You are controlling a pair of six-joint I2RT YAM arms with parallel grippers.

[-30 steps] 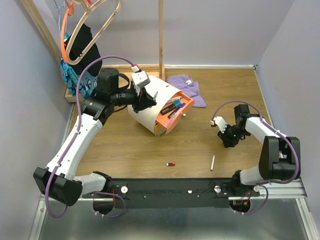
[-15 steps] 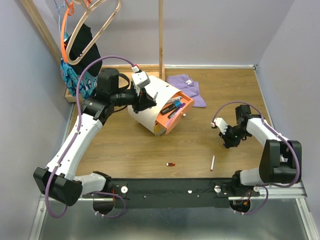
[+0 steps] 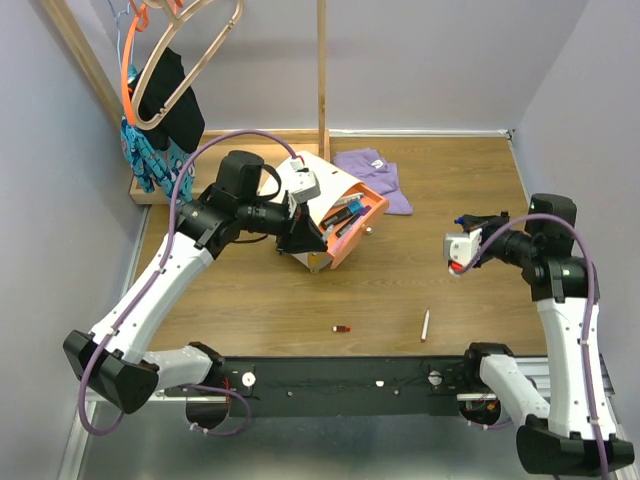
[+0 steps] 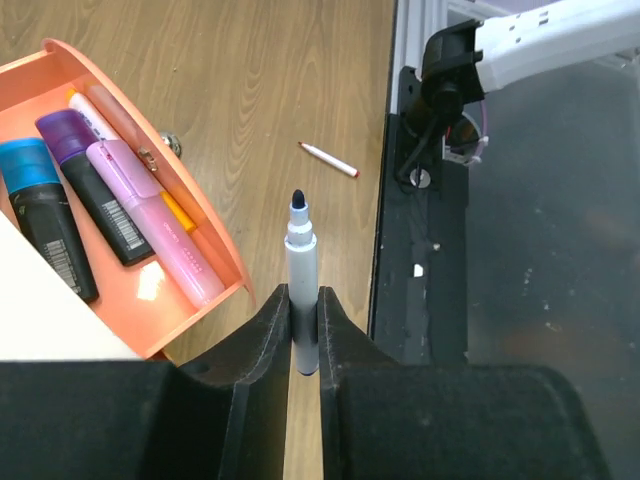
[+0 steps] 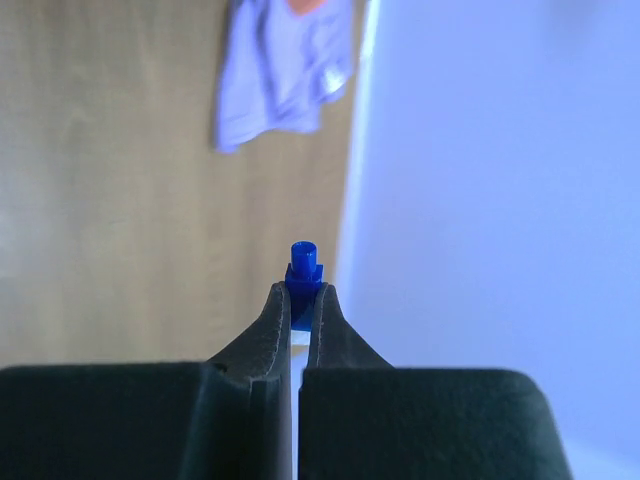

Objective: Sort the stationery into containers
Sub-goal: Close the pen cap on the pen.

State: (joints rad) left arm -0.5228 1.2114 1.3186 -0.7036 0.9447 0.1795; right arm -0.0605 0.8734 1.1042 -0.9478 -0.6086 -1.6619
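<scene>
matt wood-grain table [image 3: 400, 290], glossy orange plastic drawer [image 4: 205, 262].

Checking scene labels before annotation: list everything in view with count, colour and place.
drum container: 1, cream with orange drawer, back centre of table
drawer markers: at least 5; blue-capped, purple-capped, pink, white, orange; in the drawer
pen: 1, white, near edge, right of centre
small item: 1, red and black, near edge, centre
cloth: 1, purple, back, right of container
hangers: at least 2, wood-coloured and orange, back-left rack
marker: 1, pale barrel, black tip, in left tool
blue piece: 1, in right tool
left tool: shut on marker, beside drawer
right tool: shut on blue piece, right side
</scene>
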